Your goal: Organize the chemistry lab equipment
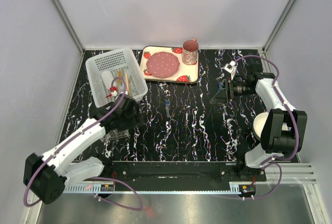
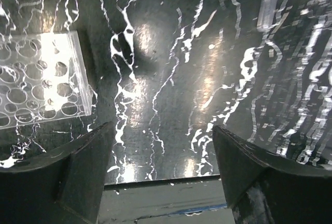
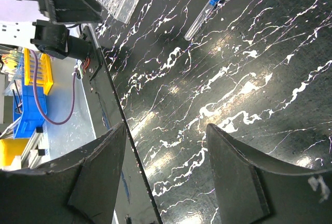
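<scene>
A thin blue-tipped tube [image 1: 167,103] lies on the black marbled table mid-centre, and it also shows in the right wrist view [image 3: 202,14]. The clear plastic grid rack [image 1: 115,135] lies beside my left arm, at the left of the left wrist view [image 2: 39,79]. A white perforated basket [image 1: 98,63] at the back left holds the red-capped bottle [image 1: 111,91] and tan wooden sticks [image 1: 126,79]. My left gripper [image 2: 163,130] hangs open over bare table just right of the rack. Over the table's right side, my right gripper [image 3: 166,128] is open and empty, well apart from the tube.
A strawberry-printed tray [image 1: 189,73] with a pink plate [image 1: 163,64] and mug [image 1: 190,52] stands at the back centre. A cream bowl [image 1: 261,124] sits behind my right arm. The table's near edge shows in both wrist views.
</scene>
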{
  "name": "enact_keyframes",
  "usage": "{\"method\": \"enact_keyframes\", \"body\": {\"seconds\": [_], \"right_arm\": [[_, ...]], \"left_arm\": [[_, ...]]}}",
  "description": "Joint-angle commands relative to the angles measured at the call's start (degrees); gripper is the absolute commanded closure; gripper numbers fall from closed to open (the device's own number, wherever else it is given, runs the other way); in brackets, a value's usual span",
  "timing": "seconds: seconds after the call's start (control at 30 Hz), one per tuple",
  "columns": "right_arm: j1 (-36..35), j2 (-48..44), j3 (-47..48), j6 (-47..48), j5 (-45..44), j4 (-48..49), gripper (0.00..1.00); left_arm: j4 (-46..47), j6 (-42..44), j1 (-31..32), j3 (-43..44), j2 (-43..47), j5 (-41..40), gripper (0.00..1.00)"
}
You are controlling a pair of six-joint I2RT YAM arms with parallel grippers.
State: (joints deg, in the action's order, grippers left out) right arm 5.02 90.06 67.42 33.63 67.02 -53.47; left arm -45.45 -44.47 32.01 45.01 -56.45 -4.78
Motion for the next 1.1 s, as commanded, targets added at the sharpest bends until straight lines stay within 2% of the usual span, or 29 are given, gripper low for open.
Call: {"method": "enact_keyframes", "body": {"seconds": [0.0,0.07,0.17,0.2,0.33,0.77,1.07], "right_arm": [[0.3,-0.8,1.9,1.3,1.4,-0.2,0.30],[0.3,-0.6,1.9,1.4,1.3,-0.2,0.31],[0.3,-0.4,1.9,1.4,1.3,-0.3,0.31],[0.3,-0.2,1.9,1.4,1.2,-0.2,0.31],[0.3,0.0,2.1,1.5,1.1,-0.4,0.31],[0.3,0.6,2.2,1.9,1.2,-0.8,0.30],[0.3,0.8,2.3,2.1,1.2,-1.2,0.30]], "left_arm": [[0.4,-8.2,4.9,0.0,-5.6,-10.9,0.26],[-0.7,-10.4,5.8,0.8,-9.1,-14.1,0.37],[-0.7,-11.6,6.3,1.8,-12.1,-16.2,0.40],[-0.7,-11.6,6.6,2.1,-12.5,-18.1,0.45],[-1.4,-12.3,6.8,3.1,-13.6,-21.7,0.51],[-2.8,-15.6,6.6,0.8,-15.4,-27.5,0.53],[0.1,-12.4,4.6,0.6,-18.5,-26.8,0.53]]}}
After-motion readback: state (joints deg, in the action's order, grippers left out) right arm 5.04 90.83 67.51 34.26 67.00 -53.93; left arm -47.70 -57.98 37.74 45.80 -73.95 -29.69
